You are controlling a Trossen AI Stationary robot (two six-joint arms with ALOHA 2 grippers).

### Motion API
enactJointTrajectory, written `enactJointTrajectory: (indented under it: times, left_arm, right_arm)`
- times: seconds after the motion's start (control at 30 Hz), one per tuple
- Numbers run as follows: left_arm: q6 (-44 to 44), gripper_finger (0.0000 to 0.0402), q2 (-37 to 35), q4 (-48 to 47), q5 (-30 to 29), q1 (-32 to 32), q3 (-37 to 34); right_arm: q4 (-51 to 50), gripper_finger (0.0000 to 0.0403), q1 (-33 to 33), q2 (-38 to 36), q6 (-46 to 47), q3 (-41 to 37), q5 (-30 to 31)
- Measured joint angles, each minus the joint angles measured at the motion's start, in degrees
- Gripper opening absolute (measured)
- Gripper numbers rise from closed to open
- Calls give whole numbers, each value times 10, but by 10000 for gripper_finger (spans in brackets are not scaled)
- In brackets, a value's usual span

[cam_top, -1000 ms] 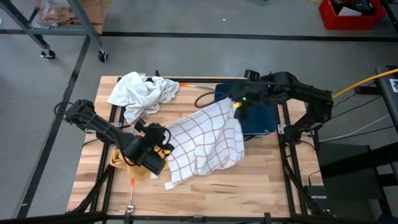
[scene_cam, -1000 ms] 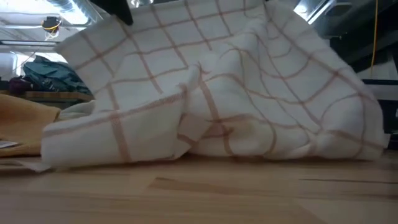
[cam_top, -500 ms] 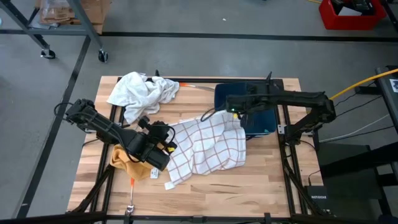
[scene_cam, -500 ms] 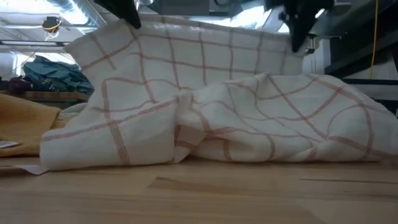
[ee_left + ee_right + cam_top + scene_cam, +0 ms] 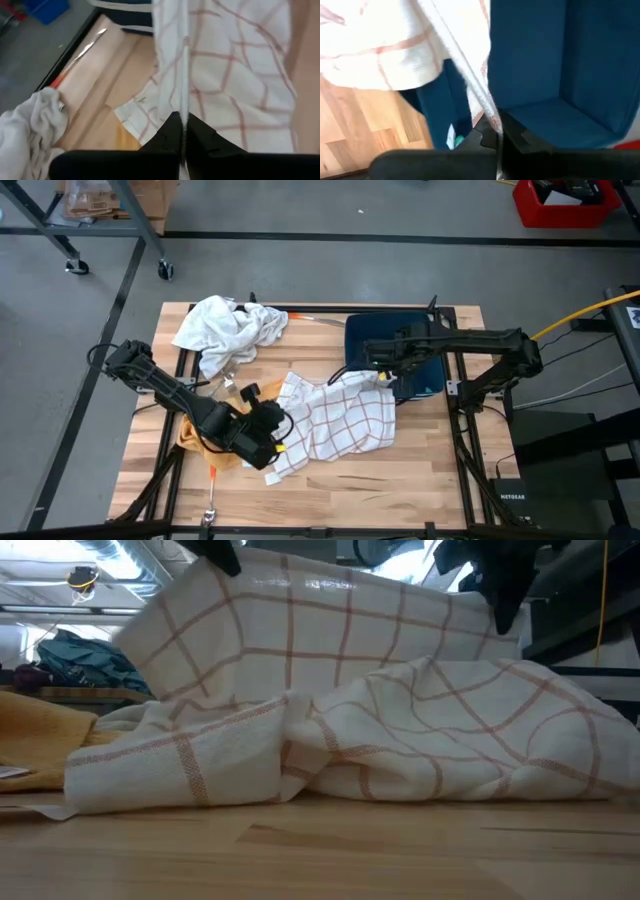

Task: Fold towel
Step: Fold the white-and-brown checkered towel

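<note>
- Tabletop [image 5: 420, 470]: light wooden slab on a dark frame, grey floor all round; both arms reach in over it.
- Checked towel [image 5: 340, 420]: white with thin red-brown grid lines, lying crumpled near the middle of the tabletop. One edge is lifted off the wood and stretched between the two end effectors; the rest is heaped on the surface. In the low view the raised edge forms a taut band above the bunched folds [image 5: 400, 740].
- Blue bin [image 5: 395, 345]: dark, with raised walls, at the far right part of the tabletop, partly under the right arm. The towel's raised corner hangs just over its near edge.
- White cloth [image 5: 225, 330]: crumpled heap at the far left corner area, well apart from the checked towel.
- Yellow cloth [image 5: 192, 438]: small bunch on the left side, mostly covered by the left arm; it also shows at the left edge of the low view [image 5: 40, 735].
- Left end effector [image 5: 272, 435]: raised well over the tabletop at the towel's left end, fingers closed, pinching the towel's edge. Wrist view confirms fabric clamped between the dark fingers [image 5: 170, 132].
- Right end effector [image 5: 385, 377]: at the towel's far right corner, above the blue bin's edge, fingers closed on the towel. Wrist view shows the fabric strip running down into the pinch [image 5: 497, 132].
</note>
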Motion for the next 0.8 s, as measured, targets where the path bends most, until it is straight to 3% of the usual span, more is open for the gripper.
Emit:
enactJointTrajectory:
  times: [0.5, 0.8]
  left_arm:
    - [7, 0, 0, 5, 128, -34, 0]
    - [16, 0, 24, 10, 167, -34, 0]
  right_arm:
    - [9, 1, 194, -5, 187, 2, -40]
    - [100, 1, 260, -5, 230, -93, -34]
